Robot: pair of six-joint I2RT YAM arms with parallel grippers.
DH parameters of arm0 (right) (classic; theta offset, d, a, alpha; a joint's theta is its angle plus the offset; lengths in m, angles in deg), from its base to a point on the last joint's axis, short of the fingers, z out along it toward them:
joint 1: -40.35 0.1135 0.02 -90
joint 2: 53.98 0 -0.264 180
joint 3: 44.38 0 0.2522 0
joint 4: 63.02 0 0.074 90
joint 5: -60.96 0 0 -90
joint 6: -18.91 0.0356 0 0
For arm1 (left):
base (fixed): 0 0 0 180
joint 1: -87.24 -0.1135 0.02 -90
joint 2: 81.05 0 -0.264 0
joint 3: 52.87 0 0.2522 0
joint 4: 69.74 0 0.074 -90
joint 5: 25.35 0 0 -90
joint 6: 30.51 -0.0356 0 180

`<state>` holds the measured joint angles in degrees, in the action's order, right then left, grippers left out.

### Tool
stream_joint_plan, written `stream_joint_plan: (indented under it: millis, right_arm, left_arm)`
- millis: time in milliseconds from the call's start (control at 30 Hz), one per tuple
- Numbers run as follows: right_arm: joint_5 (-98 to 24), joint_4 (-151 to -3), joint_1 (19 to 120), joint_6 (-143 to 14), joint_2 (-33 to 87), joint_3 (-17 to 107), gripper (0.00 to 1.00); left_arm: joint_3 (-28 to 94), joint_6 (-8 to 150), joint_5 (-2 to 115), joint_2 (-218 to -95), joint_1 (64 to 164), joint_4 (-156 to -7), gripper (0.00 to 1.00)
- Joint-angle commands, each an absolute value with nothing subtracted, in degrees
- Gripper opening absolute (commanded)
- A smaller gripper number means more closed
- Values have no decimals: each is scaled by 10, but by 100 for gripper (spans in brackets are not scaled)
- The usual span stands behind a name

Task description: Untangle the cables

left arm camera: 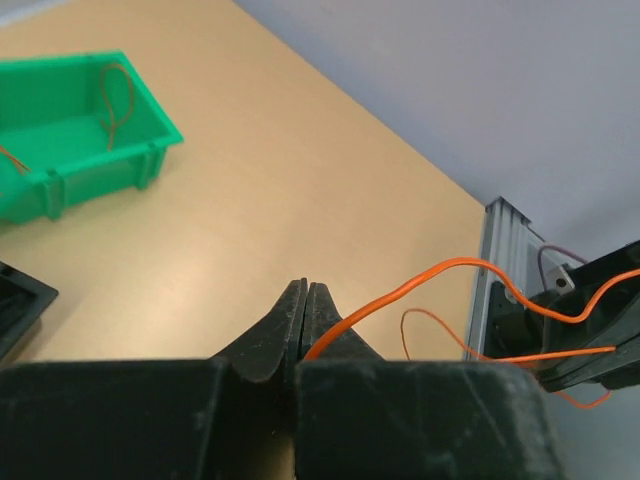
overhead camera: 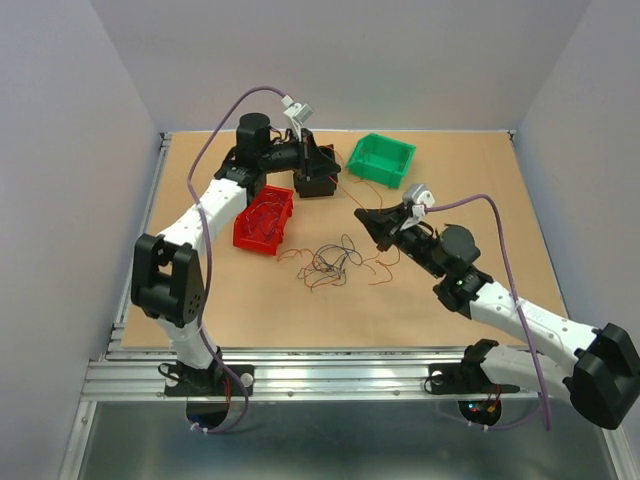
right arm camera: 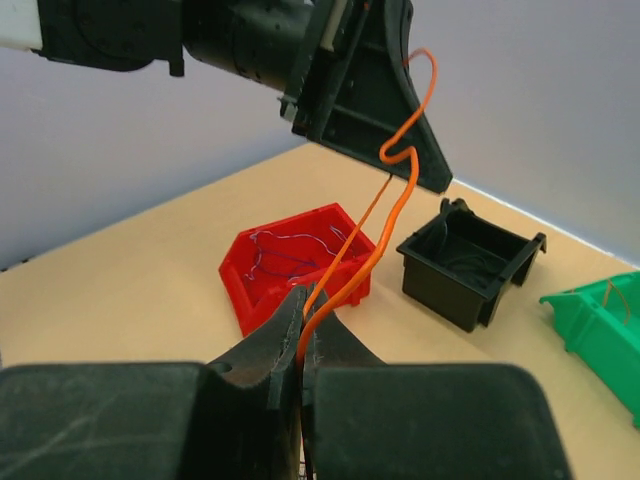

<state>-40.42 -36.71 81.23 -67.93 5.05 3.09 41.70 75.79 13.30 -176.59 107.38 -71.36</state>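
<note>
Closest to the right wrist lens, the right pincer [right arm camera: 302, 300] is clamped shut on a thin orange wire [right arm camera: 395, 205], which rises in a wavy line to the left pincer [left arm camera: 305, 290], also closed on it. The two arms hold this one strand in the air between them, above the light wooden desk [overhead camera: 250, 300] and clear of the rest.

Sorting looks partly done. A red plastic bin [overhead camera: 264, 220] holds a few pale purplish strands, and a green plastic bin [overhead camera: 381, 159] holds a brown loop. A black plastic bin [right arm camera: 470, 262] may hold dark wires, though the view is too dim to be sure.

Much is left: a loose tangle of thin wires [overhead camera: 330, 262], red, dark and brownish, lies mid-desk between the arms, its left end close to the red bin. The orange strand itself is not yet in any bin.
</note>
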Motion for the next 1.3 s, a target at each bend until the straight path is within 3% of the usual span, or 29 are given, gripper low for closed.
stream_joint_plan:
  millis: [0, 67, 267, 400, 733, 1100, 1133, 1267]
  right_arm:
    - [-403, -322, 816, -687, 46, 110, 1]
    - [-376, -321, 817, -691, 64, 149, 1]
    - [-271, -336, 816, -700, 116, 208, 1]
    - [-240, -372, 815, -706, 143, 233, 1]
    - [-221, -385, 808, -705, 140, 267, 1]
    - [-273, -533, 764, -686, 256, 377, 1]
    - [-286, -542, 756, -680, 269, 397, 1]
    - [-337, -569, 737, -668, 336, 428, 1]
  left_arm:
    - [456, 732, 188, -1831, 1021, -697, 0]
    - [448, 729, 189, -1841, 1022, -693, 2]
    - [396, 721, 201, -1802, 1022, -646, 30]
    - [347, 710, 258, -1746, 1020, -606, 42]
    - [369, 679, 295, -1776, 1015, -639, 43]
    - [326, 665, 207, -1698, 1015, -577, 62]
    - [329, 664, 199, -1696, 1015, -578, 68]
    - [330, 663, 202, -1673, 1014, -578, 70]
